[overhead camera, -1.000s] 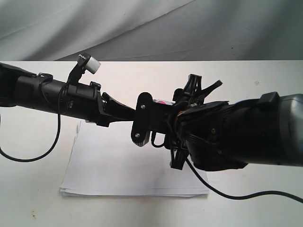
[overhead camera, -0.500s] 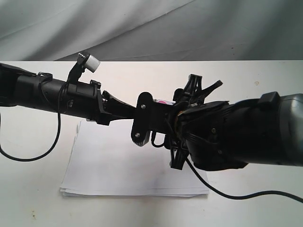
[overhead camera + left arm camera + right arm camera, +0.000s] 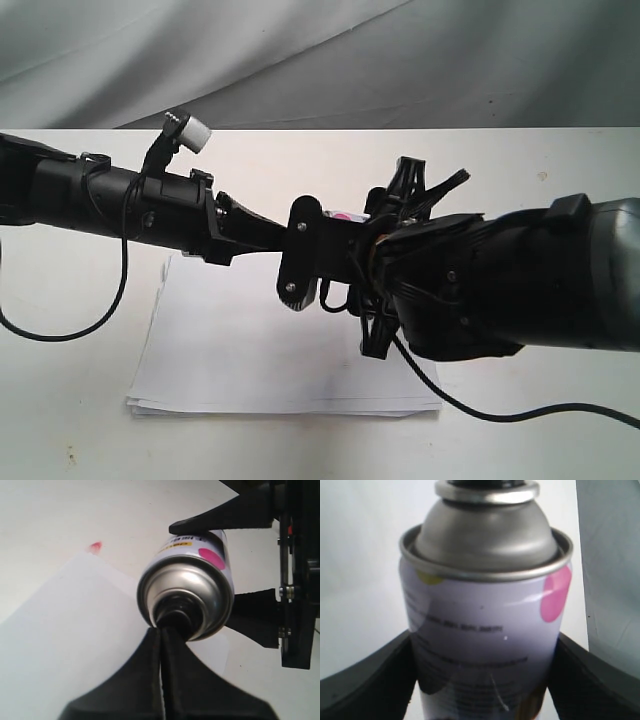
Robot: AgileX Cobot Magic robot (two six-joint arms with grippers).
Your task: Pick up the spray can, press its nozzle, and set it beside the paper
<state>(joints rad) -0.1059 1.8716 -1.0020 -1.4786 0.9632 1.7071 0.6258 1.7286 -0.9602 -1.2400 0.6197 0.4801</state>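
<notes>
The spray can (image 3: 200, 575) is held in the air above the table, its silver shoulder and a pink dot on the label showing. My right gripper (image 3: 482, 680) is shut on the can's body (image 3: 485, 630), one black finger on each side. My left gripper (image 3: 161, 632) is shut, its joined tips touching the black nozzle (image 3: 177, 612). In the exterior view the can is almost hidden between the arms; only a pink spot (image 3: 343, 215) shows. The left gripper (image 3: 285, 236) meets the right gripper (image 3: 330, 238) mid-table, above the white paper (image 3: 260, 350).
The paper (image 3: 65, 630) lies flat on the white table (image 3: 560, 420), with a small reddish mark (image 3: 95, 545) just off its corner. Black cables hang from both arms, one (image 3: 60, 335) at the left and one (image 3: 520, 415) at the right. A grey cloth (image 3: 300, 60) hangs behind.
The left arm has crept slightly toward the can. The right arm, the can and the paper have not visibly moved.
</notes>
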